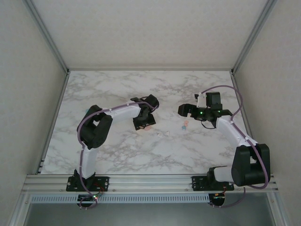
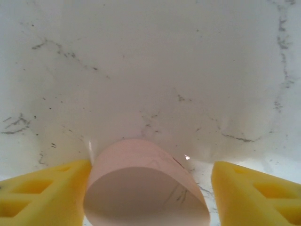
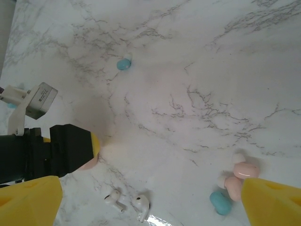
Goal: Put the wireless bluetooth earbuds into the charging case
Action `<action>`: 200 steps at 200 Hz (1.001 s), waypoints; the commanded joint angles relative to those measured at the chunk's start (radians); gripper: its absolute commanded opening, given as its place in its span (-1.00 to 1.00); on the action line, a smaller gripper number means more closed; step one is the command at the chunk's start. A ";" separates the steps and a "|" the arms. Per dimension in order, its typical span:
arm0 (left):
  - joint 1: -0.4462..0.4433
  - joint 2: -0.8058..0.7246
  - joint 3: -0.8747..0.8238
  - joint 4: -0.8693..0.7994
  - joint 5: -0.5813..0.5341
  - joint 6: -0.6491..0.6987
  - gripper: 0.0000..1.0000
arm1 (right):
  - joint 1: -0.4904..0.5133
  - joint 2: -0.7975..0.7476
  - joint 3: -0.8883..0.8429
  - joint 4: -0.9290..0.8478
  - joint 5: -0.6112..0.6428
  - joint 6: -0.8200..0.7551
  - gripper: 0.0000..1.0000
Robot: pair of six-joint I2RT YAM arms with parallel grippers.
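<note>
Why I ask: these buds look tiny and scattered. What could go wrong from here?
The pink case sits roughly centred in the open left hand, close to both fingers; closing could skid or twist it on the marble table. Two pink buds and a teal bud lie bunched beside a finger of the open right hand; pinching one may scatter the rest.

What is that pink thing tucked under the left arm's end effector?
A pink rounded case on the marble table, between the yellow fingers of the left end effector. What is inside it cannot be made out.
</note>
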 commanded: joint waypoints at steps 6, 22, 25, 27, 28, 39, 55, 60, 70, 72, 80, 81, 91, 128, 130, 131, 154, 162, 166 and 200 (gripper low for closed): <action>0.012 -0.089 -0.006 -0.008 -0.060 -0.004 0.56 | 0.017 -0.010 0.003 0.025 0.001 -0.032 0.92; 0.010 -0.159 -0.047 0.051 -0.113 0.010 0.64 | 0.032 -0.011 0.000 0.048 0.011 -0.041 0.84; 0.011 -0.177 -0.063 0.067 -0.123 0.011 0.67 | 0.036 -0.011 0.000 0.055 0.017 -0.044 0.81; 0.012 -0.187 -0.075 0.080 -0.132 0.013 0.69 | 0.039 -0.011 -0.001 0.060 0.021 -0.049 0.79; 0.012 -0.194 -0.080 0.086 -0.136 0.013 0.70 | 0.042 -0.010 -0.002 0.062 0.023 -0.050 0.79; 0.014 -0.268 -0.151 0.135 -0.190 0.019 0.75 | 0.066 -0.005 -0.003 0.081 0.039 -0.078 0.70; 0.027 -0.388 -0.251 0.211 -0.270 0.039 0.84 | 0.110 0.000 -0.011 0.124 0.070 -0.133 0.63; 0.033 -0.428 -0.283 0.224 -0.303 0.043 0.88 | 0.124 0.003 -0.021 0.148 0.078 -0.156 0.61; 0.050 -0.510 -0.349 0.257 -0.361 0.054 0.95 | 0.159 0.008 -0.043 0.197 0.083 -0.209 0.58; 0.054 -0.526 -0.363 0.266 -0.370 0.060 0.96 | 0.168 0.009 -0.048 0.212 0.083 -0.223 0.57; 0.076 -0.593 -0.421 0.306 -0.398 0.083 0.98 | 0.205 0.018 -0.064 0.257 0.079 -0.277 0.53; 0.079 -0.597 -0.428 0.310 -0.402 0.086 0.99 | 0.209 0.020 -0.066 0.263 0.079 -0.281 0.52; 0.106 -0.686 -0.498 0.359 -0.435 0.115 1.00 | 0.263 0.040 -0.083 0.315 0.093 -0.354 0.51; 0.214 -0.931 -0.713 0.563 -0.502 0.259 1.00 | 0.459 0.182 -0.089 0.461 0.167 -0.510 0.51; 0.217 -0.940 -0.721 0.572 -0.507 0.272 1.00 | 0.468 0.191 -0.089 0.467 0.174 -0.513 0.51; 0.219 -0.945 -0.725 0.578 -0.510 0.279 1.00 | 0.471 0.195 -0.088 0.470 0.178 -0.518 0.51; 0.226 -1.032 -0.829 0.725 -0.536 0.434 1.00 | 0.520 0.287 -0.092 0.564 0.192 -0.580 0.51; 0.228 -1.056 -0.855 0.757 -0.537 0.463 1.00 | 0.530 0.309 -0.083 0.567 0.184 -0.607 0.51; 0.229 -1.068 -0.866 0.768 -0.537 0.472 1.00 | 0.536 0.320 -0.076 0.566 0.184 -0.620 0.52; 0.236 -1.125 -0.920 0.807 -0.519 0.502 1.00 | 0.558 0.424 -0.033 0.591 0.174 -0.664 0.57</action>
